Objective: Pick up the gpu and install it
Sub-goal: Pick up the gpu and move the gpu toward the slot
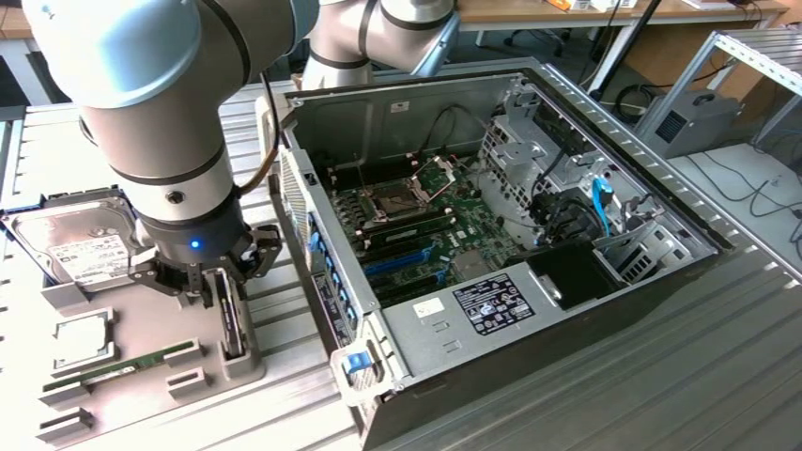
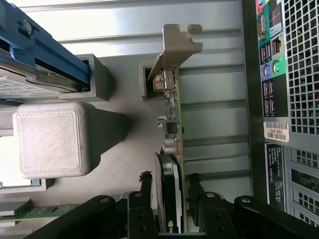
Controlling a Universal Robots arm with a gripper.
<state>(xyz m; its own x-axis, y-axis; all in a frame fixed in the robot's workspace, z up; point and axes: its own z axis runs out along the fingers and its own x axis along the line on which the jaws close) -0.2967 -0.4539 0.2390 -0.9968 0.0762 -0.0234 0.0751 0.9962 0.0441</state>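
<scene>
I see an open PC case [image 1: 564,376], motherboard [image 1: 420,221] inside. On the exterior view's left of the case: grey holder tray [image 1: 157,319] with hard drive [image 1: 82,246], square silver chip [image 1: 83,336] and RAM stick [image 1: 126,365].

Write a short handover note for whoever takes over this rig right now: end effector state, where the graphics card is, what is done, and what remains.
End effector: closed on the graphics card, one finger on each side of it, at the end away from the metal bracket.
Graphics card: standing on edge in its slot on the grey tray, beside the open computer case; not lifted.
Done: the end effector is closed on the card.
Left: the pick-up and the install in the case.
</scene>
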